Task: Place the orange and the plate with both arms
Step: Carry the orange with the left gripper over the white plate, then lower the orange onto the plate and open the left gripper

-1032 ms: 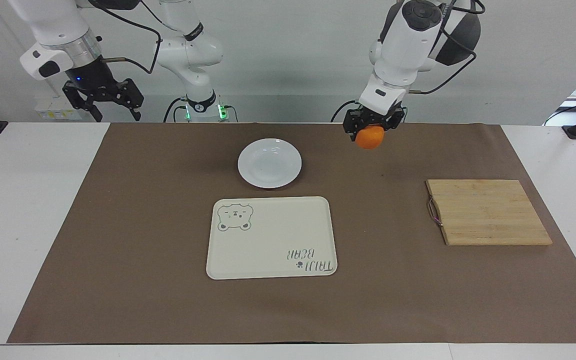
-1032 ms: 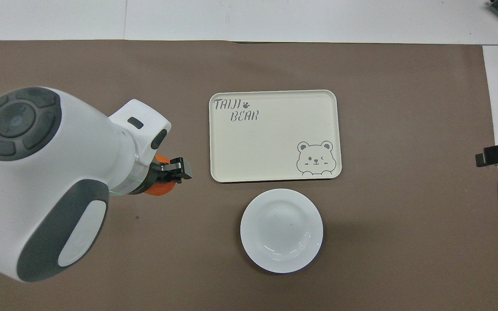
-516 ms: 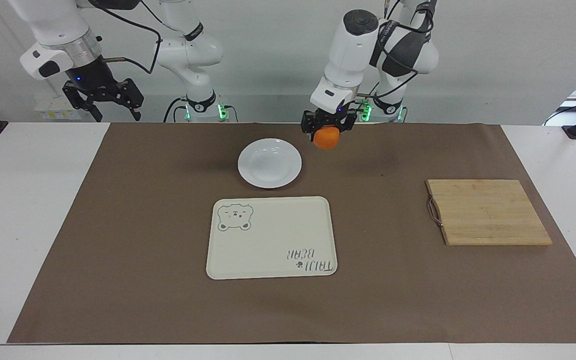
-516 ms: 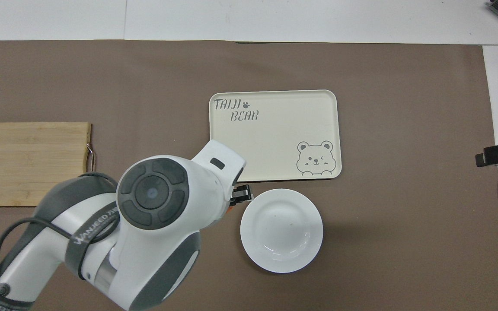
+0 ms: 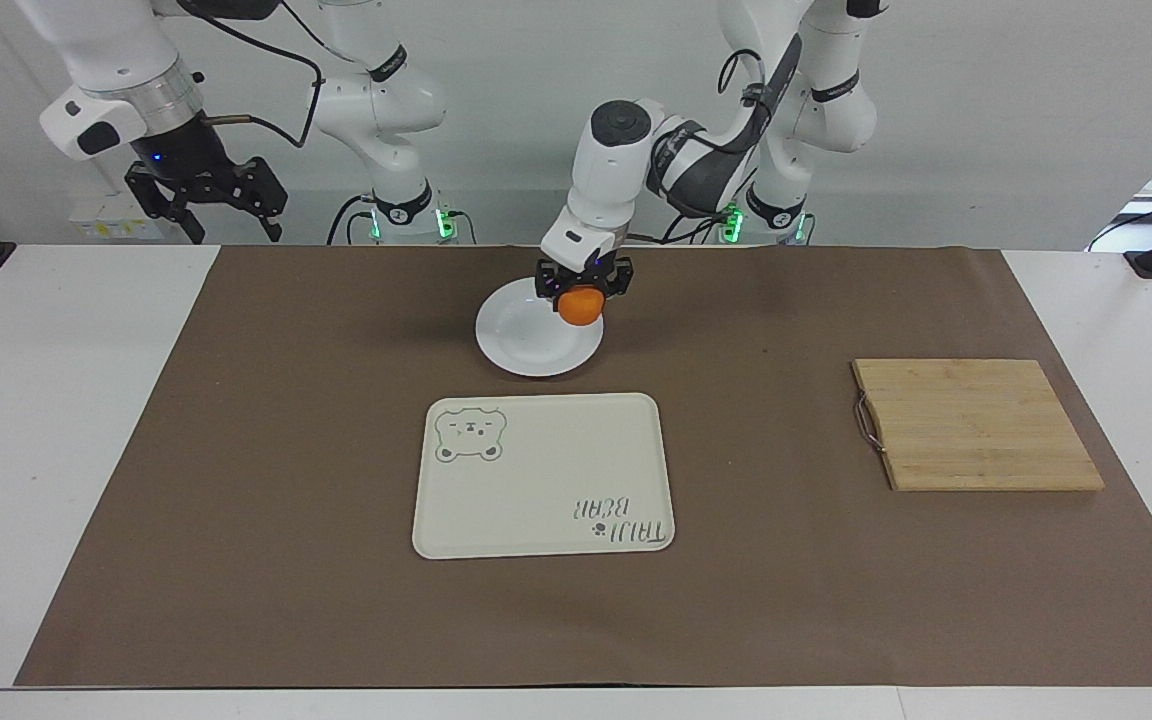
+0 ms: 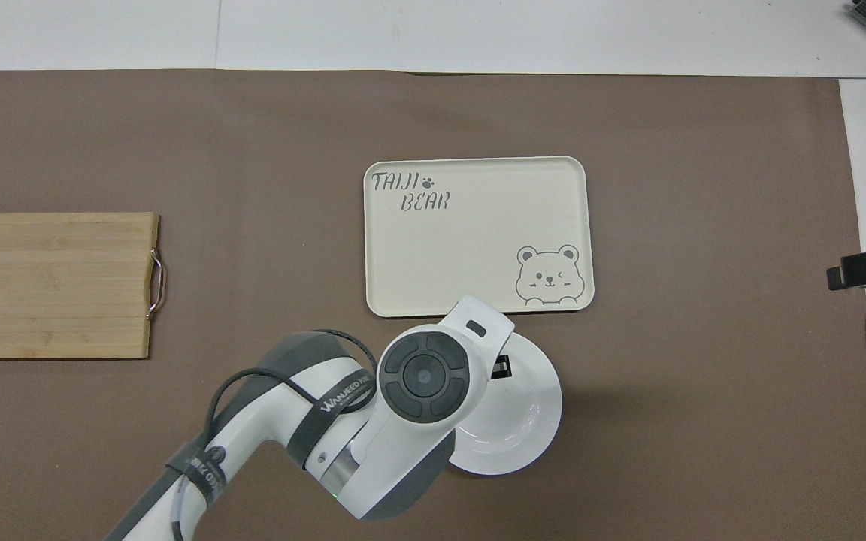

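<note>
A: Orange (image 5: 582,306) status?

B: Grasped. The left gripper (image 5: 583,290) is clenched on it, with the fruit showing below the fingers. The gripper hangs over the plate (image 5: 526,345), above the part of the dish toward the left arm's end of the worktop (image 5: 76,420). The orange is off the dish surface; it is carried in the air.

A: Confirm from above.

B: In the overhead view the left arm's wrist covers the orange completely. Only a black part of the left gripper (image 6: 500,367) shows at the wrist's edge, over the plate (image 6: 534,421). About half of the plate is hidden by the arm.

A: Plate position?

B: On the brown mat (image 5: 286,480), near the robots. The tray (image 5: 536,480) with the bear drawing lies just beside it, farther from the robots. Plate and tray are apart; a narrow strip of mat shows between them. The tray carries nothing.

A: Right gripper?

B: The right gripper (image 5: 211,205) is released, fingers spread. It waits raised over the worktop edge at the right arm's end, off the mat and well apart from the plate. It shows only partly in the overhead view.

A: Other items?

B: One wooden board (image 5: 976,425) with a metal handle on its short side. It lies flat on the mat toward the left arm's end, well apart from the tray and plate.
</note>
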Available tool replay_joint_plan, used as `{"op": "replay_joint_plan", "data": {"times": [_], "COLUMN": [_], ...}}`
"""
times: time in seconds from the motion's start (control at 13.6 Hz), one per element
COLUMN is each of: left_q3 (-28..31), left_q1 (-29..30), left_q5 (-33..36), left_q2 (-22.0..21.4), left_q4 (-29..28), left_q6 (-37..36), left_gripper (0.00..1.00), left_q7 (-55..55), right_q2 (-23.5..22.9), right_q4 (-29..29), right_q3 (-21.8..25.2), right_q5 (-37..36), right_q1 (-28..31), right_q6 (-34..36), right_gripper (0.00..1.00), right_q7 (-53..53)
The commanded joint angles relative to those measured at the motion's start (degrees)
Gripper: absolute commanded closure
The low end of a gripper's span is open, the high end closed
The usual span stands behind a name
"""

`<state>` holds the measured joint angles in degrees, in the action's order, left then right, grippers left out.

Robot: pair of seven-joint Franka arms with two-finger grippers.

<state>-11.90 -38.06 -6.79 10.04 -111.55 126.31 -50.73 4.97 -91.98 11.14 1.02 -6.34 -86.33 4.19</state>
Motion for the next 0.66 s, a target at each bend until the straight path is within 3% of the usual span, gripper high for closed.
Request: {"op": "replay_joint_plan", "data": {"times": [0.0,0.22,0.59], "left_q3": [1.18,1.18,1.35], "left_q1": [-3.15,-5.34,-7.9], "left_q5": [-0.68,-0.68,-0.15], "left_q2": [-0.63,-0.28,3.93], "left_q4": [-3.93,-4.99,-6.75], "left_q6": [5.42,7.36,12.46], "left_gripper": [1.0,1.0,1.0], "left_q7": [-1.38,-2.27,-3.49], "right_q2": [1.36,1.36,1.45], "right_q4": [-1.36,-1.44,-1.45], "right_q3": [-0.24,-0.24,-0.33], "right_q5": [-0.75,-0.75,-0.75], "right_q1": [0.19,0.19,0.19], "right_q6": [-0.15,-0.15,0.37], "right_gripper": [0.0,0.0,0.0], "right_q7": [1.17,1.17,1.17]}}
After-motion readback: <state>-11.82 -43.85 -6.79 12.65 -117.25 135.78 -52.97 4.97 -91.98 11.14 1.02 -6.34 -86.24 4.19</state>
